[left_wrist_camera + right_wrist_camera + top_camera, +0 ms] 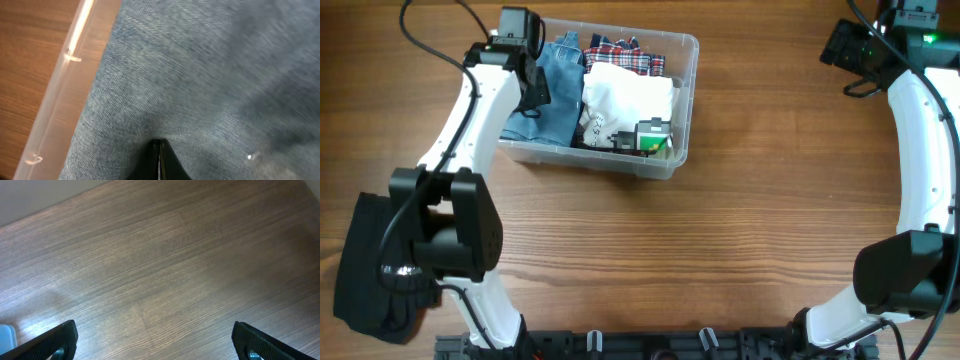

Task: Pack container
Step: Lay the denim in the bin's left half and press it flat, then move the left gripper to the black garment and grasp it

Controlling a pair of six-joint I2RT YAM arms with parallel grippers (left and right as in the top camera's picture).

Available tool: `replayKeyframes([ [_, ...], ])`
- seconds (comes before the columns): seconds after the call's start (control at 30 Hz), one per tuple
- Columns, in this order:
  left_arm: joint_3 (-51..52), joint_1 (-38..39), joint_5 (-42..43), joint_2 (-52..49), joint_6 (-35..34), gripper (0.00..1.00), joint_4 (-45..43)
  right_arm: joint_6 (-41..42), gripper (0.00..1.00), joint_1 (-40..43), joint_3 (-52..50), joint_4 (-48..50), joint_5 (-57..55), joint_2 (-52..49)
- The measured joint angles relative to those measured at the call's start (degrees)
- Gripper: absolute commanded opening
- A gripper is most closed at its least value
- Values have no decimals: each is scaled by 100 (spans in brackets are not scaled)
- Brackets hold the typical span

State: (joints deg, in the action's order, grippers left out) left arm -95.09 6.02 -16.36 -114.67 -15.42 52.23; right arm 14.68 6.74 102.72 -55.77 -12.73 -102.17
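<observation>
The clear plastic container (686, 95) stands at the back left of the table. It holds folded blue jeans (558, 85), a white garment (625, 100), a plaid shirt (625, 52) and a small green and black item (655, 138). My left gripper (532, 95) is over the container's left side. In the left wrist view its fingers (160, 145) are shut together, tips against the jeans (210, 75), beside the container's rim (60, 90). My right gripper (845, 50) is far off at the back right. It is open and empty (157, 340) above bare wood.
A black cloth (375, 270) lies at the table's front left edge by the left arm's base. Bare wooden table (740, 230) lies in front of and to the right of the container.
</observation>
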Motion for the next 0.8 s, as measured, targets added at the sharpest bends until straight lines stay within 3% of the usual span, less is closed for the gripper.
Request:
replayKeyframes([
  [0.43, 105, -111, 94, -466, -190, 4, -289, 2, 100, 0, 0, 2, 0, 0],
  [0.67, 160, 420, -7, 782, -275, 13, -463, 2, 100, 0, 0, 2, 0, 0],
  [0.7, 160, 411, -9, 1073, -317, 17, -411, 2, 100, 0, 0, 4, 0, 0],
  [0.73, 157, 334, -11, 1355, -361, 29, -293, 2, 100, 0, 0, 2, 0, 0],
  [0.8, 131, 22, 11, 1681, -503, 66, -20, 2, 100, 0, 0, 2, -2, 0],
])
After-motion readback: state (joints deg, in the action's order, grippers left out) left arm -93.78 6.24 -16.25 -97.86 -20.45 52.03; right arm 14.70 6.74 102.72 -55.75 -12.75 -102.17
